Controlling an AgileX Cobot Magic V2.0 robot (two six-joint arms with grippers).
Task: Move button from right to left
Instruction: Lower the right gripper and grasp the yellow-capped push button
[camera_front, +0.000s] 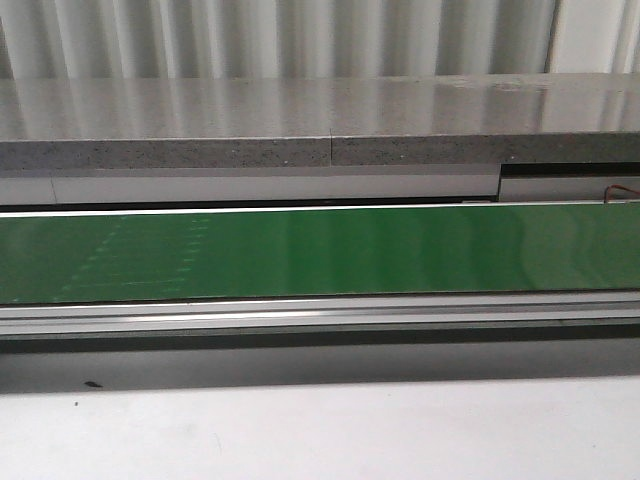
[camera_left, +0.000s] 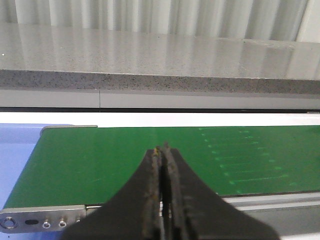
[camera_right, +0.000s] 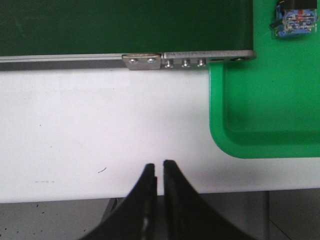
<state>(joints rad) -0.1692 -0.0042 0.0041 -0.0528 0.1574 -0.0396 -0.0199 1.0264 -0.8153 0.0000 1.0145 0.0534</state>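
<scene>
- In your front view, the green conveyor belt (camera_front: 320, 250) runs the full width of the scene, with a grey speckled stone ledge (camera_front: 250, 125) along its far edge and a metal rail (camera_front: 320, 315) along its near edge.
- Nearest you, a white table (camera_front: 320, 430) fills the bottom of that view; neither arm shows there.
- Look at the left wrist view: the left gripper (camera_left: 163, 149) hangs over the near edge of the belt (camera_left: 125, 160), close to the belt's left end, where a metal end plate (camera_left: 40, 220) with small screws sits at the corner.
- Its jaws are pressed together with barely a slit between them, and they hold nothing.
- In the right wrist view, the right gripper (camera_right: 159, 164) sits above the white table (camera_right: 100, 130), near its front edge.
- Its jaws stand almost closed, a thin gap showing between the tips, with nothing in them.
- A green tray (camera_right: 265, 100) lies at the belt's right end, just beside the metal bracket (camera_right: 190, 59) at the belt's near corner.
- You will find the button (camera_right: 294, 19) at the far edge of that tray, only partly in frame: a blue-grey block with dark parts shows. You cannot see its cap clearly.
- The button is well apart from both grippers.
</scene>
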